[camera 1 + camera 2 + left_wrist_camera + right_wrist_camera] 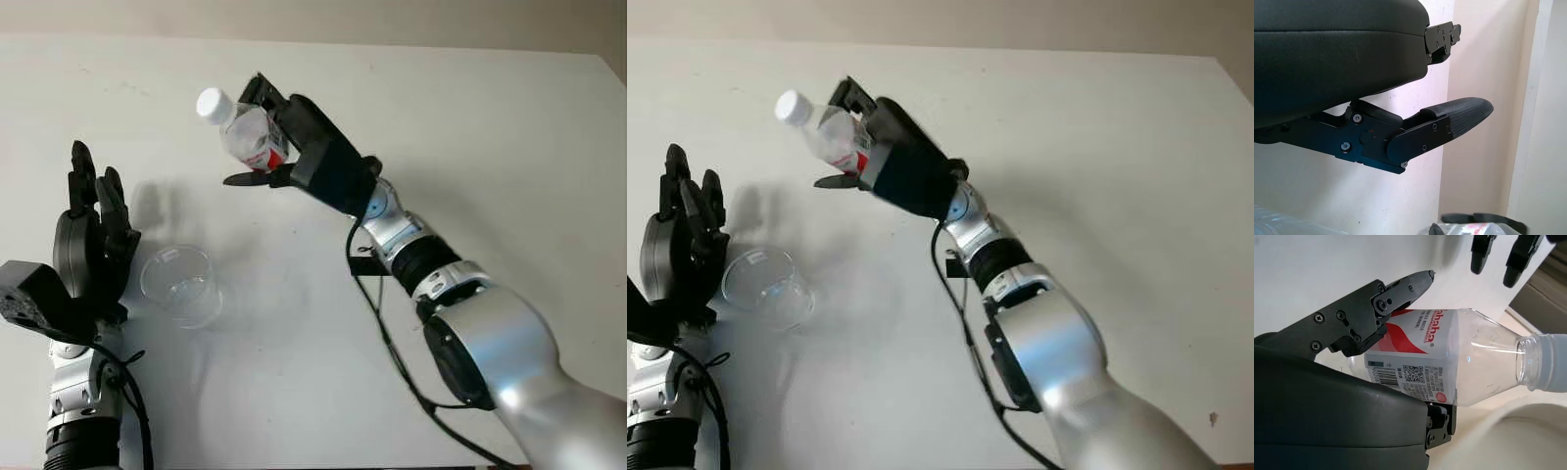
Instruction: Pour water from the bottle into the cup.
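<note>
A wide white table (490, 147) is seen beneath both arms. The right hand (294, 147) is raised above it, fingers clamped around a clear plastic bottle with a red-and-white label (250, 135), which is tilted with its white cap (211, 103) toward the far left. The barcode and label lettering are revealed in the right wrist view. The left hand (90, 245) is held open, upright, just beside a clear plastic cup (179, 284) standing on the table.
</note>
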`<state>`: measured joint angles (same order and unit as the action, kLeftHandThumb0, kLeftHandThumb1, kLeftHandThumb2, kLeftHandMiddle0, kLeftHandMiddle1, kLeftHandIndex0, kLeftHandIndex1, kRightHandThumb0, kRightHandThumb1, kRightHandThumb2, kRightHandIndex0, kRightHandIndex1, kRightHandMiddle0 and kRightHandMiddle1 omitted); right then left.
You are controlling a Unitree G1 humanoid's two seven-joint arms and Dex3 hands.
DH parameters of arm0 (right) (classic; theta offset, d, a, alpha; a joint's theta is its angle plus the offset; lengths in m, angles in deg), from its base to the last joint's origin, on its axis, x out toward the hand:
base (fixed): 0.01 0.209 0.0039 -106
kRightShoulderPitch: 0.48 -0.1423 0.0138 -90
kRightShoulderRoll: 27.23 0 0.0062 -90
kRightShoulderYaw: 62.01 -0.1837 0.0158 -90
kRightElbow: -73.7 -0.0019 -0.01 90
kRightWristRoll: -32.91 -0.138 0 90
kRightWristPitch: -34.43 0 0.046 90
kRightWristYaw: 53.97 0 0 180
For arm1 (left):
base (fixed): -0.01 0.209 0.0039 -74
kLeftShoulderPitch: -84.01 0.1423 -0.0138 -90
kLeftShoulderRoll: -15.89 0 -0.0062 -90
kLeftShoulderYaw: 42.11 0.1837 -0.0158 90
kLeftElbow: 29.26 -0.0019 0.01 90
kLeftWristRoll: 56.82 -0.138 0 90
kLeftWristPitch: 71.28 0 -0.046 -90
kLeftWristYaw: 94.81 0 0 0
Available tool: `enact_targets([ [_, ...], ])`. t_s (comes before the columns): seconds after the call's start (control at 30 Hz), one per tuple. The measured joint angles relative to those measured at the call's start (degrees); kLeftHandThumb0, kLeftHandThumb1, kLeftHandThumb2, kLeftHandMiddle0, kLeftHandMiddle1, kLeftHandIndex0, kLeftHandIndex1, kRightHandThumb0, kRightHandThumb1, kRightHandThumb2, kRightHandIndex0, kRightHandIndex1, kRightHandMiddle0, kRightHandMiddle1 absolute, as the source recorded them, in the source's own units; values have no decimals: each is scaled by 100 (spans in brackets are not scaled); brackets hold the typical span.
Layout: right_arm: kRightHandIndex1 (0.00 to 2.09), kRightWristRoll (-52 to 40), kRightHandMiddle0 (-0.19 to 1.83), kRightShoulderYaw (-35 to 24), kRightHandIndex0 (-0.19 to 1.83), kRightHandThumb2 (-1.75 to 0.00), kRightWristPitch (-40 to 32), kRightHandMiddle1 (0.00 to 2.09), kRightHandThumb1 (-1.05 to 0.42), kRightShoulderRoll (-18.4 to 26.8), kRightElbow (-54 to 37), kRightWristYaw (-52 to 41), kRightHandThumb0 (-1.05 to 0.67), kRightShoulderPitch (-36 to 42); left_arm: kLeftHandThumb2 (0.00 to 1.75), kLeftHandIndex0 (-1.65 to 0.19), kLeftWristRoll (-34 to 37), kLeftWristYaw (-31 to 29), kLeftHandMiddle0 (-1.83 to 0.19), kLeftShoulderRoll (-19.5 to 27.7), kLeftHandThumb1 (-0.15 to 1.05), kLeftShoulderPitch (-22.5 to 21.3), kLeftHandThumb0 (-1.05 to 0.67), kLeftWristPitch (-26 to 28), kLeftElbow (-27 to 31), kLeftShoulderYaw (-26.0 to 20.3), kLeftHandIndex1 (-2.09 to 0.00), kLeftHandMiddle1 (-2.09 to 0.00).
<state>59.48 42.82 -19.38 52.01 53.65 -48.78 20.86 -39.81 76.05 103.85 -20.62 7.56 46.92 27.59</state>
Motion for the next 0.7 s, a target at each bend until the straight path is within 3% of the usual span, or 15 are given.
enact_targets([
  [0.17, 209, 544, 77, 427, 113, -19, 171, 209, -101, 213, -262, 297, -10, -95, 76, 17, -26, 25, 10, 2, 105, -17, -70, 23, -12, 6, -5, -6],
  [0.37, 209, 968, 73, 790, 111, -22, 374, 209, -100, 384, -341, 729, -9, -121, 76, 17, -50, 84, 10, 1, 105, -20, -70, 28, -12, 27, -5, -6],
  [0.4, 209, 1015, 74, 833, 113, -30, 398, 209, -96, 407, -341, 764, -9, -122, 76, 17, -50, 96, 9, -3, 105, -21, -70, 29, -12, 32, -5, -6],
  [0.5, 209, 1146, 80, 963, 114, -75, 470, 209, -72, 476, -341, 908, -9, -122, 75, 16, -50, 155, 8, -27, 105, -27, -70, 49, 11, 39, -6, -6],
  [0.7, 209, 1438, 83, 1196, 114, -88, 642, 209, -65, 570, -354, 1289, -10, -125, 74, 17, -53, 187, 10, -59, 105, -30, -72, 59, 42, 117, -5, -5],
])
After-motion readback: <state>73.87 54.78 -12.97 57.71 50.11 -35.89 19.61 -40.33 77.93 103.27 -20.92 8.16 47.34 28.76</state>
